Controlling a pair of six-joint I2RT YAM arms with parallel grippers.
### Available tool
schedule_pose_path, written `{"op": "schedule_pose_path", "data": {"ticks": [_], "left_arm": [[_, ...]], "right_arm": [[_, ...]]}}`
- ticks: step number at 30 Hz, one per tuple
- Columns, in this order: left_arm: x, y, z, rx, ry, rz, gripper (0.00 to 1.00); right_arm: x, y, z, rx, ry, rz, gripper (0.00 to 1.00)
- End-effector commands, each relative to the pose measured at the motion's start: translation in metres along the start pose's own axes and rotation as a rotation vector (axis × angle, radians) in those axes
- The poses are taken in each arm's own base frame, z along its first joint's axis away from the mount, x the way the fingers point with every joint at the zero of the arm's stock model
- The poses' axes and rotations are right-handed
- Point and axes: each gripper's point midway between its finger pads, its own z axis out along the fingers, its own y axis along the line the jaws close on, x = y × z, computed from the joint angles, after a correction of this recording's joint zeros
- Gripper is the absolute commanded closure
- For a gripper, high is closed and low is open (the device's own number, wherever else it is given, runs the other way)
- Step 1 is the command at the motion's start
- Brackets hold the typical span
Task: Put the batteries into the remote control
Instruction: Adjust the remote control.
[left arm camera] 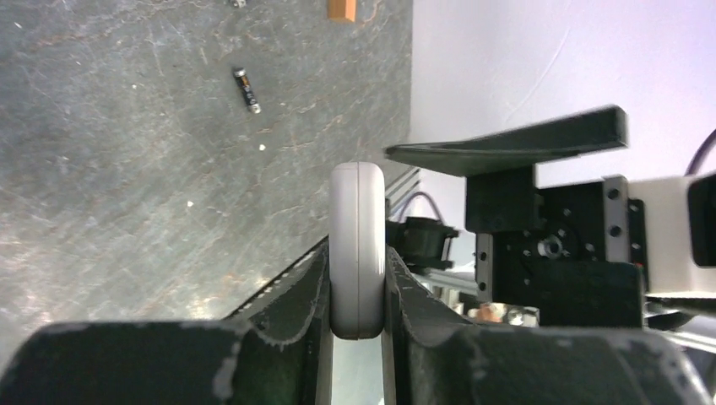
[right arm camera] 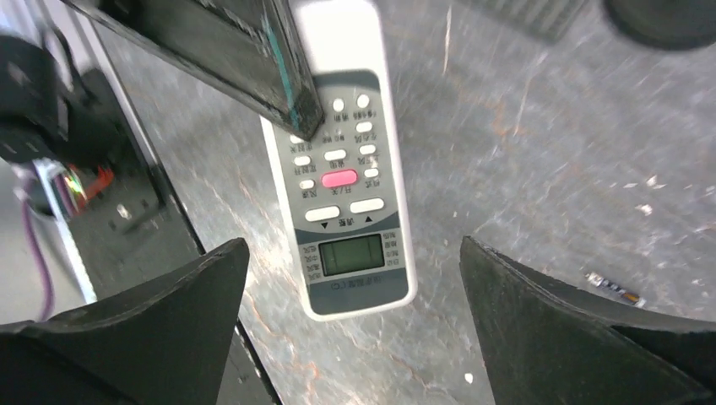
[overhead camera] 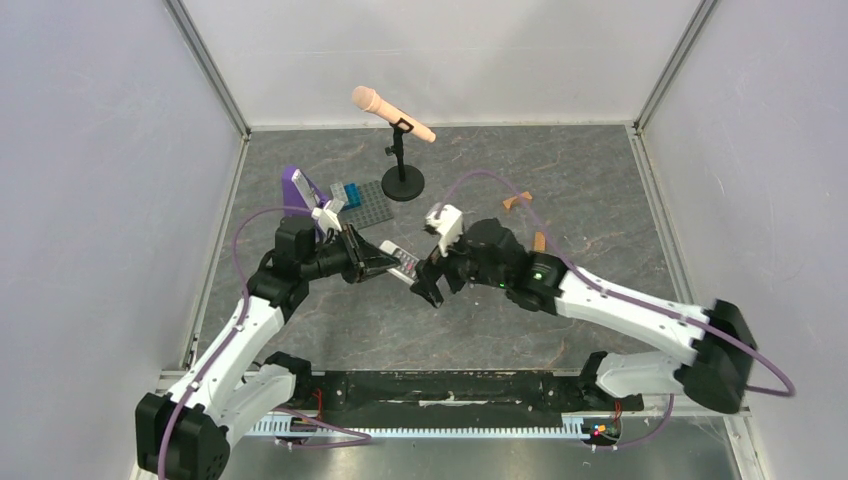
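White remote (right arm camera: 348,215) aloft, loose battery (left arm camera: 246,89) below

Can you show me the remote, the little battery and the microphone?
remote control (right arm camera: 346,198): right wrist view, on its button face.
battery (left arm camera: 246,89): left wrist view, middle of its body.
microphone (overhead camera: 393,115): top external view, on its pink handle.

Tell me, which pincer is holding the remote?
The left pincer: it is shut tight on the white remote control. The right pincer is wide open and holds nothing.
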Motion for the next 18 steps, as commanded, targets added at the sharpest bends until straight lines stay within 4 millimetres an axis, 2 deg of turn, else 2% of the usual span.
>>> {"op": "schedule_pose_path", "data": {"ticks": [1, 3, 6, 8, 10, 15, 18], "left_arm": [[-0.020, -0.047, -0.012, 0.109, -0.088, -0.158, 0.98], [-0.024, -0.061, -0.017, 0.158, -0.102, -0.256, 0.98], [-0.032, -0.087, -0.029, 0.265, -0.124, -0.403, 0.98], [-0.037, -0.102, -0.038, 0.322, -0.144, -0.493, 0.98], [-0.044, -0.114, -0.050, 0.363, -0.178, -0.574, 0.98], [-0.058, -0.130, -0.078, 0.382, -0.272, -0.795, 0.98], [-0.067, -0.141, -0.093, 0.385, -0.329, -0.850, 0.98]], "right_arm": [[-0.082, -0.004, -0.056, 0.071, -0.417, 0.063, 0.02], [-0.107, -0.004, -0.089, 0.069, -0.618, 0.124, 0.02], [-0.127, 0.012, -0.135, -0.043, -0.881, 0.158, 0.02], [-0.132, 0.017, -0.154, -0.094, -0.991, 0.183, 0.02], [-0.138, 0.022, -0.162, -0.135, -1.045, 0.202, 0.02], [-0.156, 0.032, -0.173, -0.217, -1.134, 0.240, 0.02], [-0.167, 0.039, -0.176, -0.259, -1.174, 0.263, 0.02]]}}
